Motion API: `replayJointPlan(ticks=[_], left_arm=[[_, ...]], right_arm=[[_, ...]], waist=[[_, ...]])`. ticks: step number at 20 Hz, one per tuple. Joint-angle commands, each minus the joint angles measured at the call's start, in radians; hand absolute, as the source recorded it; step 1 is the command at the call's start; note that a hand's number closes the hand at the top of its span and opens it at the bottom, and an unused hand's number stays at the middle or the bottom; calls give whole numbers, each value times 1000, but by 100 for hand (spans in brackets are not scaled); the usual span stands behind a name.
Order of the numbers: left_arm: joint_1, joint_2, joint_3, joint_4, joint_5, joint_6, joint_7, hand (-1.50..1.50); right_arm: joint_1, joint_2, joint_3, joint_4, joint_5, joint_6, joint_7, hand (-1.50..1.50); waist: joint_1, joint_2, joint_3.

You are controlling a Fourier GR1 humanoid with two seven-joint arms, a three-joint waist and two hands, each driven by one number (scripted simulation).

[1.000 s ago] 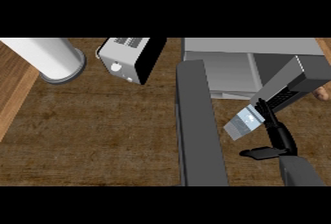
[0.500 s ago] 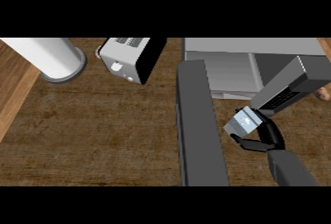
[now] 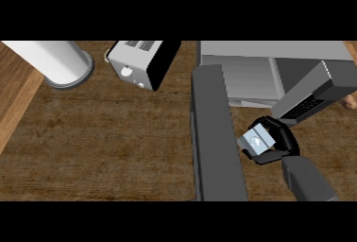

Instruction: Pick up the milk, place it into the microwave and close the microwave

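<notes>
Now, right hand (image 3: 280, 140): curling its fingers round the milk (image 3: 254, 141), lower right of frame.
Milk: showing mostly, the hand covering little of it.
Microwave (image 3: 251, 71): sitting upper right, door (image 3: 216, 137) hanging open.
Left hand: not showing.
Toaster (image 3: 143, 61): running off the top edge.

Counter (image 3: 111, 151): dark brown wood-grain top, filling most of the head view; a lighter wooden strip runs along its left edge.
Toaster (image 3: 143, 61): silver with a black side, standing at the far edge, left of centre.
Microwave (image 3: 265, 75): grey, standing at the far right, open.
Microwave door (image 3: 216, 137): long dark grey slab swung out across the counter, running from the microwave toward the near edge.
White cylinder (image 3: 59, 61): tall, on a round grey base, standing at the far left corner.
</notes>
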Motion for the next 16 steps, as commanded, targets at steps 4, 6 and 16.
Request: replayJointPlan(ticks=[4,6,16], left_arm=[[41,-22,11,-54,62,-44,-29,-150],[25,-35,-15,-41,55,-34,-18,-150],[10,45,73,-21,158,-28,32,-150]], right_arm=[[27,12,-34,43,-16,-46,-155,150],[58,35,-56,44,-28,-137,-157,150],[-40,71,-42,50,10,-249,-126,150]], waist=[[-2,0,0],[-12,-1,0],[-15,-3,-1]])
